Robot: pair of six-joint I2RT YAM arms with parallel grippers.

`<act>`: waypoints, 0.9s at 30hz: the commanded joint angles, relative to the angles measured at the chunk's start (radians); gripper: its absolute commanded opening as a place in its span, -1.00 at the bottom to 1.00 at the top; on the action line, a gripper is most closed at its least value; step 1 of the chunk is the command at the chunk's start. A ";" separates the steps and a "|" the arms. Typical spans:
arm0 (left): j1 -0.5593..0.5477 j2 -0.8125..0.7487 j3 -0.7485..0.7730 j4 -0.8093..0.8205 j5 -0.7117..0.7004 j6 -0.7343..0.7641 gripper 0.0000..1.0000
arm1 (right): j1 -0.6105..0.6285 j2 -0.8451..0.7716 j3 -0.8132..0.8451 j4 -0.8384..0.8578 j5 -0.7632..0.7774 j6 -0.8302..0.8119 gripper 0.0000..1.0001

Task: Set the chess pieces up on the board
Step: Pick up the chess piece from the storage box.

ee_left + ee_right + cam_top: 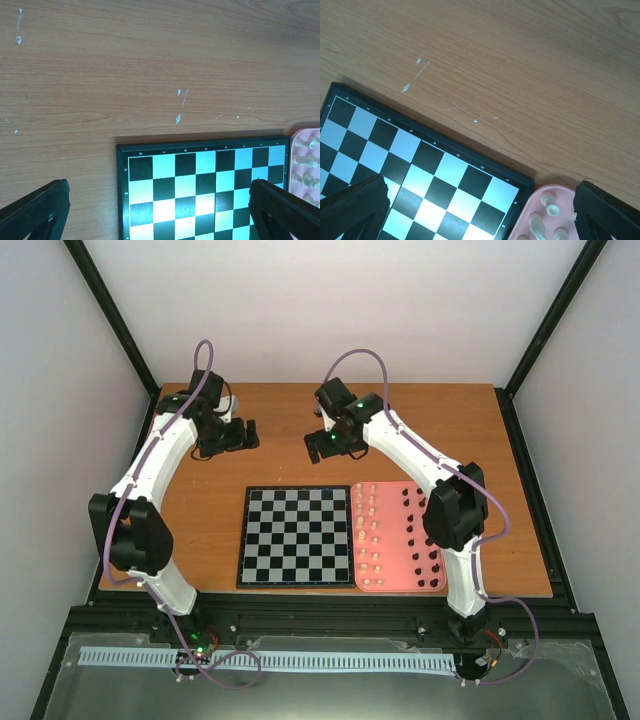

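1. Two pairs of fingers hang spread wide and hold nothing. The black right fingers [607, 212] fill the lower corners of the right wrist view, and the black left fingers [35, 212] do the same in the left wrist view.
2. Between the right fingers shows a far corner of the flat black-and-white checkered board [420, 165], with every visible square bare. At 5 o'clock in that view is the rounded corner of a pink rectangular tray [532, 197], with a few tiny peg-like cream-white chess pieces [549, 205] standing upright in it.
3. From above, the right fingers [322, 445] hover over the brown wooden table [450, 430], just past the board's [295, 537] 12 o'clock edge. The tray [395, 540] lies at 5 o'clock from them, close along the board's 3 o'clock edge. Tray and board appear to touch.
4. Its long axis runs from 12 to 6 o'clock. The cream-white chess pieces [370, 540] stand in columns on the board side. The black chess pieces [420, 540] are on the 3 o'clock side, partly hidden behind the right arm's elbow.
5. Hovering at 11 o'clock of the board, the left fingers [245, 433] have the whole board between them and the tray.
6. By my judgement the set-up has not begun and the right arm is the nearer one. The first pick calls for a swing toward 5 o'clock and a drop onto one piece. The pieces stand close together, so a neighbour could be knocked over.
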 commanded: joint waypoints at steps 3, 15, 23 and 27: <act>-0.003 -0.043 -0.010 0.017 0.003 -0.010 1.00 | -0.010 -0.023 -0.018 0.008 0.029 0.021 1.00; -0.004 -0.040 -0.026 0.029 0.034 -0.020 1.00 | -0.052 -0.063 -0.060 -0.040 0.012 -0.023 0.94; -0.003 -0.047 -0.055 0.036 0.033 -0.022 1.00 | -0.063 -0.095 -0.157 -0.055 0.019 -0.051 0.47; -0.003 -0.049 -0.058 0.031 0.021 -0.019 1.00 | -0.073 -0.111 -0.242 -0.028 -0.002 -0.023 0.08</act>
